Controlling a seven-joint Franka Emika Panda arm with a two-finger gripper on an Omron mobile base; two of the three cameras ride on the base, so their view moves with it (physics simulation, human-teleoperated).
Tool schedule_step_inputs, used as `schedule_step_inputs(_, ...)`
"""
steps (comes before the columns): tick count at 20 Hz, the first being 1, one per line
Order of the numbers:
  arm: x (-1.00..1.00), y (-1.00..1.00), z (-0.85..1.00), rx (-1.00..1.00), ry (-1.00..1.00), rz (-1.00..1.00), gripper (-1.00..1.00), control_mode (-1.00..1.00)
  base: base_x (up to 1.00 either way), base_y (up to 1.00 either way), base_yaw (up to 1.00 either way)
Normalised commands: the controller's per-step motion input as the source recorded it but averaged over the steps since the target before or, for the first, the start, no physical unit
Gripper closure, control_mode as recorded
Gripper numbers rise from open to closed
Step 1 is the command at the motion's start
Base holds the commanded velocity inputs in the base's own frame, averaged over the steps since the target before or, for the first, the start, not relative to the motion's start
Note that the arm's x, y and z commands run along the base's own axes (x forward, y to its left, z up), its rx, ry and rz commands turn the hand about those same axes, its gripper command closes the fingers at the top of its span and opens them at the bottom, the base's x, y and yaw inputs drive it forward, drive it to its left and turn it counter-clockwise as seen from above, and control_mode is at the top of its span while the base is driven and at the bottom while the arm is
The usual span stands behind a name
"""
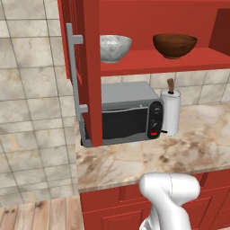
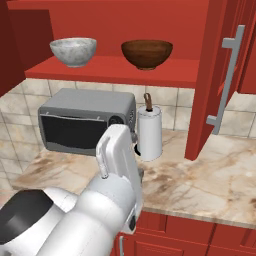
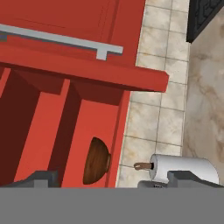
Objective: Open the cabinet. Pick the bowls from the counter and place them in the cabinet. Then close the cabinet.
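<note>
Standing doors: both cabinet [image 1: 134, 18] doors open, edges jutting over the counter [image 1: 134, 161].
Shelf: marble bowl [image 1: 114, 47], wood bowl [image 1: 174, 45], apart.
Gripper [image 3: 113, 180]: wide, empty.

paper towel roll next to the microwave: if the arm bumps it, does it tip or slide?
Likely tips: the paper towel roll stands upright, tall and narrow, on the counter. It probably weighs little for its size, so a light nudge up high could topple it. Once down, its round shape would likely roll. The microwave close beside it may block a fall that way.
</note>
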Motion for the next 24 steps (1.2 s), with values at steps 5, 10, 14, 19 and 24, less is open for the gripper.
schedule_step_inputs(5,-0.47,-0.31,-0.08,0.00,0.00,0.04,-1.00,-1.00,0.00,0.00,0.00)
schedule_step_inputs(10,-0.03,-0.56,0.00,0.03,0.12,0.05,-1.00,-1.00,0.00,0.00,0.00)
schedule_step_inputs(14,0.00,-0.50,0.00,0.01,0.14,0.06,-1.00,-1.00,0.00,0.00,0.00)
schedule_step_inputs(19,0.00,-0.30,0.00,0.00,0.12,0.08,-1.00,-1.00,0.00,0.00,0.00)
schedule_step_inputs(24,-0.10,-0.11,-0.01,0.00,0.03,0.13,-1.00,-1.00,0.00,0.00,0.00)
